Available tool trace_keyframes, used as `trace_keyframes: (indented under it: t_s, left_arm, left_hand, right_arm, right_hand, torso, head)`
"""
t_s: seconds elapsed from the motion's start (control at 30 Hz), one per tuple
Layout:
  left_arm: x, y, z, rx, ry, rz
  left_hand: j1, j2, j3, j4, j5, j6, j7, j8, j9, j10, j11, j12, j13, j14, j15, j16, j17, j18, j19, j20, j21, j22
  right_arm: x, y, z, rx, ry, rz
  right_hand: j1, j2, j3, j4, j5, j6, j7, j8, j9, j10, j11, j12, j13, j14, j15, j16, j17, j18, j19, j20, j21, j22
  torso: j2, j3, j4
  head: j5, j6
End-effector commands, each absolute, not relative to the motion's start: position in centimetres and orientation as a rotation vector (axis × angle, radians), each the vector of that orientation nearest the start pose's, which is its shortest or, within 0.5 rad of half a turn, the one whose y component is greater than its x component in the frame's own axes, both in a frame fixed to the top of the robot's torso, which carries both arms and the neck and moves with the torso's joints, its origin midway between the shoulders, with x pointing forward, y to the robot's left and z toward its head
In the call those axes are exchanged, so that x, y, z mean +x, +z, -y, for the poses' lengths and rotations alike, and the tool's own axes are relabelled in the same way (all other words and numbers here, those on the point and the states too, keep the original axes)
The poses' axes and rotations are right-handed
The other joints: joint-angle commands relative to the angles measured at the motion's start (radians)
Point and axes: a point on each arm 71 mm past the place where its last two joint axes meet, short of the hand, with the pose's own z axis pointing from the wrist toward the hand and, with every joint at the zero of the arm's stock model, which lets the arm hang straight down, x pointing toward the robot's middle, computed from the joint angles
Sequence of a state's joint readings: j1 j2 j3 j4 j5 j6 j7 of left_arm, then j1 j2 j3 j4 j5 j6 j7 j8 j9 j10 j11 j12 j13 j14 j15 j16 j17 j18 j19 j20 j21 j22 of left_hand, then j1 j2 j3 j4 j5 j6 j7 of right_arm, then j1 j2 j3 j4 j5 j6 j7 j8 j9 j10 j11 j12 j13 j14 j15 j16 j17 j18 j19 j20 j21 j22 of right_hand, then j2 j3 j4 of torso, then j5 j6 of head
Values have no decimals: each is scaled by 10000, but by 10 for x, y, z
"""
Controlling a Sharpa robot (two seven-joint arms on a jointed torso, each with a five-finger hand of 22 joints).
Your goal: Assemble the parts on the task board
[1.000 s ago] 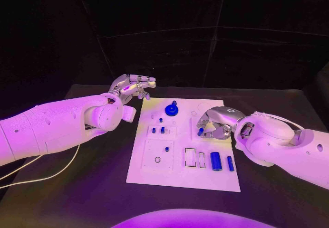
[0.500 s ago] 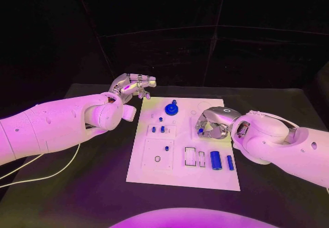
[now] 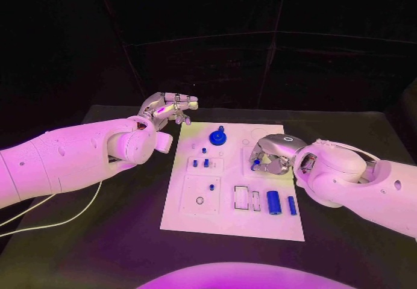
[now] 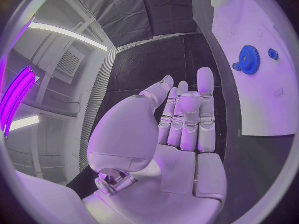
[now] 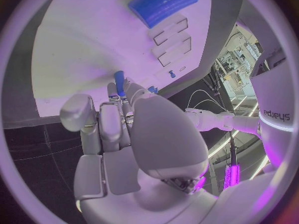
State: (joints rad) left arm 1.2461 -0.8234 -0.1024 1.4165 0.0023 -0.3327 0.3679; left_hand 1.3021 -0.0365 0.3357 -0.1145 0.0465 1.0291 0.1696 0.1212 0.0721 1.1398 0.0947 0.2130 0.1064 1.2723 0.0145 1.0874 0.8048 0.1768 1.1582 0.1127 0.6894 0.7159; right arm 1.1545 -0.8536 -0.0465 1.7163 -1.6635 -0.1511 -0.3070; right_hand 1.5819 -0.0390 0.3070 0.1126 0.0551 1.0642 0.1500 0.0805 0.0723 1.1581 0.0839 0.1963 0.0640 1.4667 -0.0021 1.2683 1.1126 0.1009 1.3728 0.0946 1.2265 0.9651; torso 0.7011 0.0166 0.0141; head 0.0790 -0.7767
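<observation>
A black counter (image 3: 104,253) is carrying the white task board (image 3: 261,226), which is lying lengthwise away from the robot, with dark curtained walls closing in the room behind it and a pale cable (image 3: 52,220) trailing over the counter by the left arm. On the board, a blue gear (image 3: 217,139) is sitting near the far end with a small blue gear beside it, a few tiny blue pegs (image 3: 202,163) are standing just nearer, and two blue cylinders, a thick one (image 3: 273,203) and a thin one (image 3: 292,206), are lying side by side near the right edge, their long axes running along the board's length, beside two empty rectangular slots (image 3: 241,198). The right hand (image 3: 271,158) is hovering over the board's right half with its fingers (image 5: 118,119) curling in and pinching a small blue pin (image 5: 119,83); in the right wrist view the pin is sticking out past the fingertips, pointing toward the board's surface. The left hand (image 3: 167,109) is hanging beyond the board's far left corner, above the counter; in the left wrist view its fingers (image 4: 187,119) are lying straight and close together, grasping nothing.
</observation>
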Motion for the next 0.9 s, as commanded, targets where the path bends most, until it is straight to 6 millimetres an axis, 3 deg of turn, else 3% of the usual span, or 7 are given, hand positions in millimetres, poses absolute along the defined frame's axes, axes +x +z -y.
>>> trace_keyframes:
  t_s: [0.03,0.23,0.6,0.9]
  left_arm:
    - [510,-185,-235,-11266,-14219,-14189]
    - [510,-185,-236,-11277,-14193,-14182]
    - [510,-185,-237,-11294,-14160,-14179]
    - [510,-185,-235,-11289,-14188,-14201]
  left_hand:
    - [53,50,23,49,19,-34,-14,-42,-12,-76,6,48,17,-66,3,-51,-9,57,-46,34,-32,-10]
    - [80,65,36,42,20,-26,-24,-34,-9,-80,-2,65,23,-70,0,-49,-13,59,-42,34,-41,-16]
    - [92,72,42,38,20,-26,-25,-32,-9,-83,-4,70,25,-71,-2,-49,-15,60,-40,33,-44,-19]
    - [92,72,42,38,20,-26,-25,-32,-9,-83,-4,70,25,-71,-2,-49,-15,60,-40,33,-44,-19]
  right_arm:
    - [434,-194,154,-3780,5383,-17289]
    - [428,-186,153,-3623,5881,-16693]
    - [412,-168,151,-3340,6615,-16101]
    - [399,-159,126,-3376,7815,-15910]
  right_hand:
    - [101,-43,269,-95,7,98,7,19,-19,209,-91,-83,28,271,-71,59,16,80,62,3,62,36]
    - [-30,-221,738,-271,-4,138,24,-31,-33,361,-85,-172,55,264,-67,62,-4,78,58,3,82,57]
    - [-200,-356,1086,-396,-11,195,56,-51,-32,479,-76,-226,83,268,-65,93,19,67,75,6,136,134]
    - [-257,-396,1196,-445,-9,241,57,-44,-26,531,-81,-238,96,273,-74,118,47,62,91,2,166,176]
  torso:
    - [-7,2,-7]
    - [-15,-13,-3]
    - [0,-6,-2]
    - [3,-7,6]
  head:
    - [20,10]
    - [12,23]
    - [44,69]
    - [136,36]
